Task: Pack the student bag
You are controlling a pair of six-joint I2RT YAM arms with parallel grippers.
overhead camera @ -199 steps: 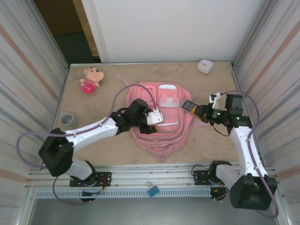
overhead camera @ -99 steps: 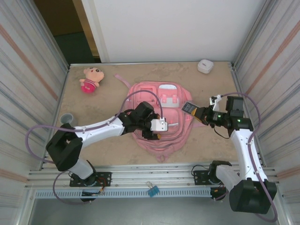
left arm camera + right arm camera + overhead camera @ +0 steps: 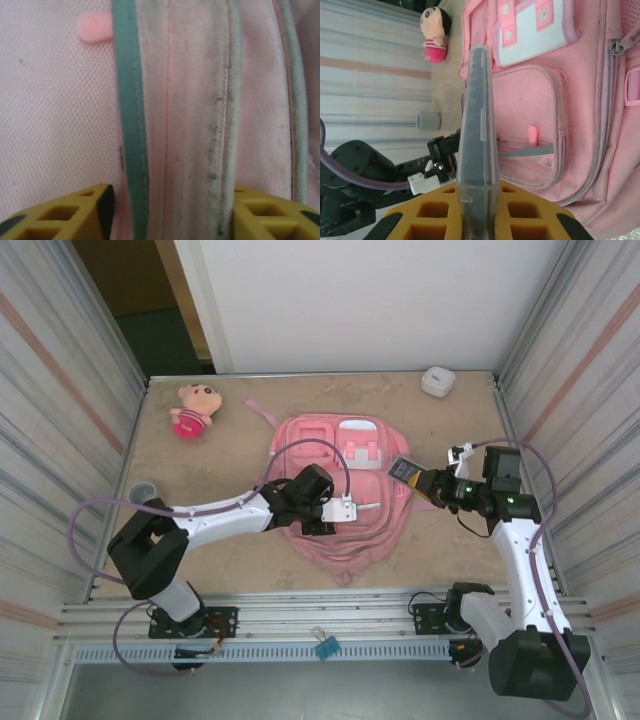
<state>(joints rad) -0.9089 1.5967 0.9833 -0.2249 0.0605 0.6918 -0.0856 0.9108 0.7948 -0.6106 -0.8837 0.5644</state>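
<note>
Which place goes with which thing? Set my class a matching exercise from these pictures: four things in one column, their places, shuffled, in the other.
Things
1 student bag
2 plush doll
3 small white box
4 flat dark case

Places
A far right corner of the table
B held in the right end effector
C middle of the table
D far left of the table

Pairs: 1-C, 2-D, 3-A, 4-B

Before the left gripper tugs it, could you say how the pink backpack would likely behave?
The student bag lies flat and creased, so probably floppy, bunching rather than sliding whole. It looks nearly empty, so likely light, and may drag along with the left gripper.
</note>
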